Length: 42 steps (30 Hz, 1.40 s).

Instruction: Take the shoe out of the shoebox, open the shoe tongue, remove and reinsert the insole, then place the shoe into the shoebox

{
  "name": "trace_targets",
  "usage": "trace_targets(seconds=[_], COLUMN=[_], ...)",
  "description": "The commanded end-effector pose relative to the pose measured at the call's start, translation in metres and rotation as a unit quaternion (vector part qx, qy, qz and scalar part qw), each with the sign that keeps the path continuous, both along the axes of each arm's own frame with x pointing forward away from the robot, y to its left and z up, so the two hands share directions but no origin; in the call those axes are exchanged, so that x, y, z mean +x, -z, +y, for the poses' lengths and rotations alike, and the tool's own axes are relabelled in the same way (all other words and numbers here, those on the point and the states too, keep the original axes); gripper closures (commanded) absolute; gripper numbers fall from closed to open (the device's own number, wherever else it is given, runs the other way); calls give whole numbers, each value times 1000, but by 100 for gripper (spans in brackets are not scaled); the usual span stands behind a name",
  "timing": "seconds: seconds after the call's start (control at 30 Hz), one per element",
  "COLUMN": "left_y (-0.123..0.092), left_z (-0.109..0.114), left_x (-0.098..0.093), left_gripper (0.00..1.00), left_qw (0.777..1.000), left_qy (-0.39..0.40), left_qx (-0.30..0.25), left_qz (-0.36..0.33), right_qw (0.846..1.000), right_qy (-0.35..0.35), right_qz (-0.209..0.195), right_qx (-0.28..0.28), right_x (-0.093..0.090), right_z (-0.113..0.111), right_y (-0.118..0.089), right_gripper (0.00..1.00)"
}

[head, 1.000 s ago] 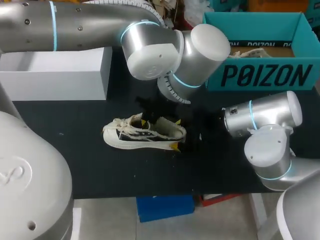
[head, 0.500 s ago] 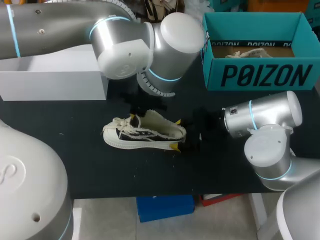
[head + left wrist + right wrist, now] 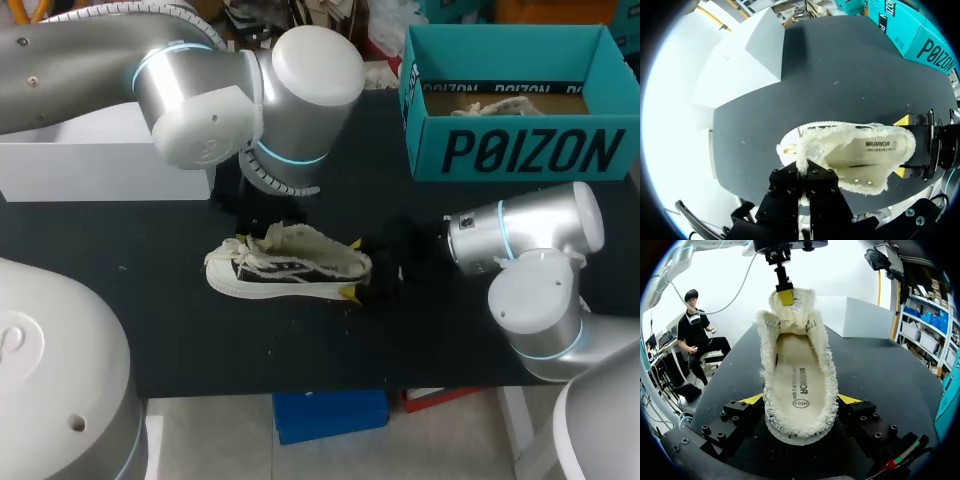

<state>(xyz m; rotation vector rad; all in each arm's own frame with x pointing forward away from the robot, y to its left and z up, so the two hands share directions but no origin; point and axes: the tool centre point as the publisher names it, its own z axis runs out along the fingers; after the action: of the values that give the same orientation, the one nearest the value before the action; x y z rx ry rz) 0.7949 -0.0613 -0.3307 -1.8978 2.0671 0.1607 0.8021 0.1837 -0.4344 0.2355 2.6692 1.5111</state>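
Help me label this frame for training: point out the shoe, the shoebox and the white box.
shoe (image 3: pixel 290 272): head view, on its near side.
shoebox (image 3: pixel 520 150): head view, on its front wall.
white box (image 3: pixel 90 172): head view, on its front face.

Print sits in three places; none is transcribed here. The shoebox (image 3: pixel 520 150), behind the shoe (image 3: pixel 290 265) and off its heel end, has one big dark block-letter word across the front wall. A thin dark strip with pale print runs along the inner back wall, too small to read. The left wrist view shows the same block lettering on the box's (image 3: pixel 935 50) outer walls. Inside the shoe, the insole (image 3: pixel 800 385) has one dark word near the heel, with a tiny line of characters and a small round stamp beside it. The tongue (image 3: pixel 790 307) has a small sewn label, unreadable.
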Motion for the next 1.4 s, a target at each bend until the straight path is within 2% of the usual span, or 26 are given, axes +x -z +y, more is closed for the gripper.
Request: trace_targets(seconds=[0.03, 0.27, 0.53, 0.8, 0.83, 0.9, 0.97, 1.0, 1.03, 1.07, 1.3, 1.4], left_y=[3, 7, 28, 36, 38, 39, 40, 40, 40, 39, 16, -1], left_z=[11, 17, 21, 27, 27, 27, 27, 27, 27, 27, 21, 16], left_x=[0, 0, -2, -1, -1, -1, -1, -1, -1, -2, 1, 3], left_gripper=[100, 100, 100, 100, 95, 74, 63, 53, 9, 0, 0, 0], left_qw=[1000, 1000, 999, 998, 998, 998, 998, 998, 998, 998, 994, 985], left_qy=[-1, -9, -13, -22, -21, -22, -20, -19, -15, -11, 65, 138], left_qx=[-22, -26, -36, -35, -35, -35, -35, -36, -38, -39, -84, -103], left_qz=[1, 2, 30, 37, 40, 43, 46, 47, 48, 48, 39, 23], right_qw=[1000, 1000, 1000, 1000, 1000, 1000, 1000, 1000, 1000, 1000, 1000, 1000], right_qy=[1, 1, 1, 1, 1, 1, 1, 1, 1, 1, 1, 1], right_qz=[0, 0, 0, 0, 0, 0, 0, 0, 0, 0, 0, 0], right_qx=[-1, -1, -1, -1, -1, -1, -1, -1, -1, -1, -1, -1], right_x=[1, 1, 1, 1, 1, 1, 1, 1, 1, 1, 1, 1], right_z=[1, 1, 1, 1, 1, 1, 1, 1, 1, 1, 1, 1], right_y=[4, 4, 4, 4, 4, 4, 4, 4, 4, 4, 4, 4], right_gripper=[100, 100, 100, 100, 100, 100, 100, 100, 100, 100, 100, 100])
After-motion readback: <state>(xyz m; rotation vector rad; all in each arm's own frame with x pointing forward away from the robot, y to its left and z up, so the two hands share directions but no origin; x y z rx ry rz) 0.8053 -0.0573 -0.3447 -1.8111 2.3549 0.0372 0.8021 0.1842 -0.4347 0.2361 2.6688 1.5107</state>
